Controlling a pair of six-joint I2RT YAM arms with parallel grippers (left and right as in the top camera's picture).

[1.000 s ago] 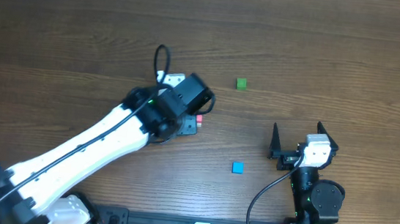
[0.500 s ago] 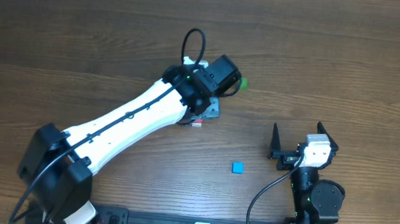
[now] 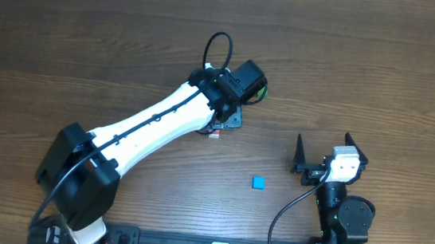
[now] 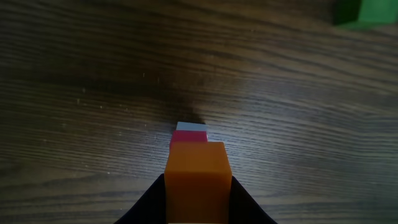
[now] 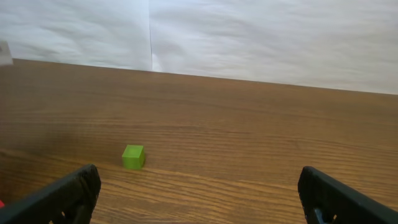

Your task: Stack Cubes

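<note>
My left arm (image 3: 153,124): long white shell btwn black joint housings, w/ a thin black cable (image 3: 222,33) looping off the wrist end and a chunky black motor block (image 3: 76,180) at the base end. My right arm (image 3: 341,210): mostly black, green status lights (image 3: 335,214) on the lower joints, a white block (image 3: 345,161) near the wrist, and a black lead (image 3: 274,224) curving down one side. Right fingers (image 5: 68,193) are matte black w/ pointed tips, and left fingers (image 4: 143,208) are black, tapering wedges.
</note>
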